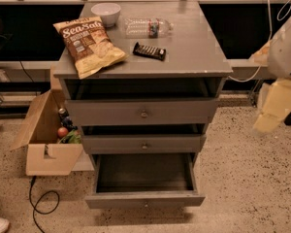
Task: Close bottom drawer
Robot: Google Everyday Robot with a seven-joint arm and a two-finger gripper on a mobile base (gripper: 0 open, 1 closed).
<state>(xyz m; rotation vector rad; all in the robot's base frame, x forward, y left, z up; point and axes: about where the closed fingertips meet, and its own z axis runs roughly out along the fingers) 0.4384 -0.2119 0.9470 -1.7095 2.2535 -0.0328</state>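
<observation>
**Bottom drawer stands open, gripper off to the right**

Nearest the camera, the bottom drawer (144, 200) of the grey cabinet (218, 89) is pulled well out towards the viewer. Its plain grey box lies open to view and its shallow front panel carries a tiny centre knob. Left of the cabinet's foot, a black cable (41, 205) loops on the speckled floor. Just behind it an open cardboard box (43, 149) stands against the cabinet's left side, with small items inside.

Above the bottom drawer, the middle drawer (143, 143) and the top drawer (143, 111) each show a dark gap over their fronts.

The gripper (275, 111) hangs in the air to the right of the cabinet, about level with the top drawer's front. It is well apart from the bottom drawer, higher than it and off to its right, touching nothing. It is released, its jaws fully open.

On the cabinet's tabletop (194, 47), a bag of Sea Salt chips (88, 45) overhangs the front left edge. A dark candy bar (149, 51) lies near the middle. Farther back a clear bottle (148, 27) lies on its side, with a white bowl (105, 12) at the rear left.
</observation>
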